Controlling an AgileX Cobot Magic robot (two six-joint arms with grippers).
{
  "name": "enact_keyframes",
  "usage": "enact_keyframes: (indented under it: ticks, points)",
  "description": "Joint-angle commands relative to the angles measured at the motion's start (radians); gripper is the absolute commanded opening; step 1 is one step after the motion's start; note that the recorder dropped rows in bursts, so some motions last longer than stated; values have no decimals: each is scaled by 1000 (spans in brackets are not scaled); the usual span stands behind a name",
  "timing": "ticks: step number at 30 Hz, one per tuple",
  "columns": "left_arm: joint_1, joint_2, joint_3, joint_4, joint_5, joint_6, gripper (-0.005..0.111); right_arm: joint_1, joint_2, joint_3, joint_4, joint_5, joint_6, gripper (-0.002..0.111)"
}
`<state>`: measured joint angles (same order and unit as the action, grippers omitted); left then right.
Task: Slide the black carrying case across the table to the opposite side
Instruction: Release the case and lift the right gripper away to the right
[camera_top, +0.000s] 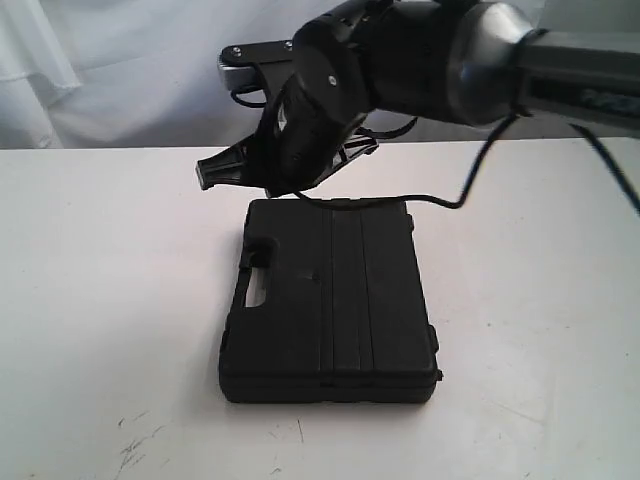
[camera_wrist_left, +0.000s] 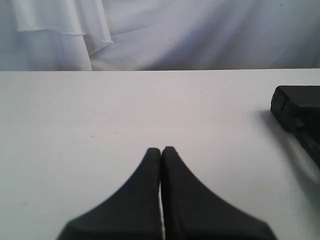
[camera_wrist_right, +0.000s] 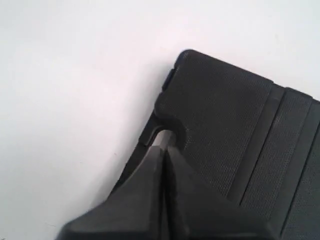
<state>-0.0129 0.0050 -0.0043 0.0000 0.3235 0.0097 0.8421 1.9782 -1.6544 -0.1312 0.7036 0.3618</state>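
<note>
Over the case (camera_wrist_right: 225, 115) near its handle (camera_top: 245, 283), the right pincer (camera_wrist_right: 162, 145) is clenched (likely to push, not grip); left pincer (camera_wrist_left: 161, 150) clenched too, idle above the desk (camera_wrist_left: 100, 110).

No readable text or labels.

Flat on white table (camera_top: 110, 300), approx mid-top: black carrying case (camera_top: 335, 305), hard plastic, shut, textured lid w/ ribs running 12-to-6 o'clock. Handle cutout on its 9 o'clock edge. Tabletop wide, w/ faint dark scuffs + scratches at 7 o'clock from case.
</note>
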Motion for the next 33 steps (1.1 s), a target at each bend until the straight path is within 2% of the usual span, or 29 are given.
enact_keyframes:
  ticks: [1,5,9,13,23,27,33]
  points:
    - [3,-5,4,-13,-8,-1,0,4,-176,238,-19,-212,-12,0]
    - [3,-5,4,-13,-8,-1,0,2,-345,399,-19,-263,-12,0]
    - [3,-5,4,-13,-8,1,0,2,-480,469,-21,-284,-12,0]
    - [3,-5,4,-13,-8,1,0,2,-593,485,-19,-204,-12,0]
    - [3,-5,4,-13,-8,-2,0,2,-708,485,-47,-194,-16,0]
    - [3,-5,4,-13,-8,-2,0,2,-736,485,-95,-93,2,0]
    - [3,-5,4,-13,-8,0,0,2,-764,487,-202,121,168,0]
